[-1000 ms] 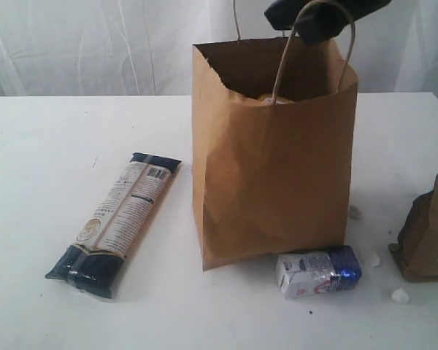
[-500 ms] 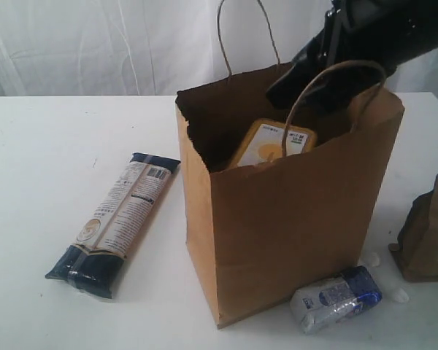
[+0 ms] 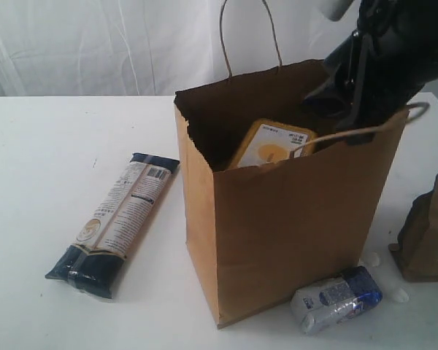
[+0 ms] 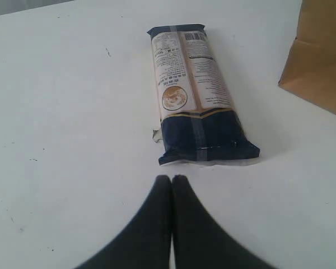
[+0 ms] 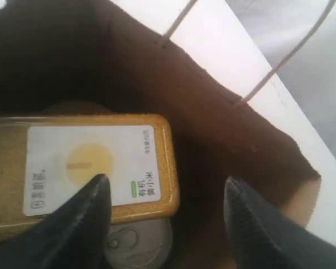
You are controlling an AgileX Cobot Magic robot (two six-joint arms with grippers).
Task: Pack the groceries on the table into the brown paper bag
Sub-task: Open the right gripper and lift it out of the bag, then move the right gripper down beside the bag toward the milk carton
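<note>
Matt kraft paper beside glossy film and bare metal

The brown paper bag (image 3: 277, 219) is matt, creased kraft with a ragged rim. The pasta packet (image 3: 117, 222) and small blue-white carton (image 3: 337, 298) shine like plastic film. The can (image 5: 137, 244) has a bright metal top. The table (image 3: 44, 146) is smooth, matt white.

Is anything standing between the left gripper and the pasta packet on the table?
Nothing visible does. Only a strip of bare white table lies between the shut left gripper and the dark-blue end of the pasta packet.
</note>
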